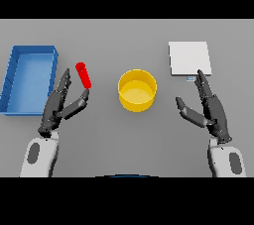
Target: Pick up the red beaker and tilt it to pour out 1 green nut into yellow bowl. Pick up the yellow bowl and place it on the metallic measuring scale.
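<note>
Head view: left hand [58,106] open, empty, thumb near upright red beaker [83,75]; a glancing grasp could topple it, spilling nuts short of yellow bowl [137,89].

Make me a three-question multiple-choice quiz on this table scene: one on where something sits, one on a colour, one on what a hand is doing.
1. Where is the bowl?
A. inside the blue tray
B. between beaker and scale
C. on the scale

2. What colour is the beaker?
A. red
B. green
C. white

3. What is the right hand doing?
A. gripping the bowl
B. pressing the scale
C. open, holding nothing

Answers:
1 B: the beaker lies to its left, the scale to its right.
2 A: it is plainly red, beside the left hand.
3 C: its fingers are straight and touch nothing.
</note>
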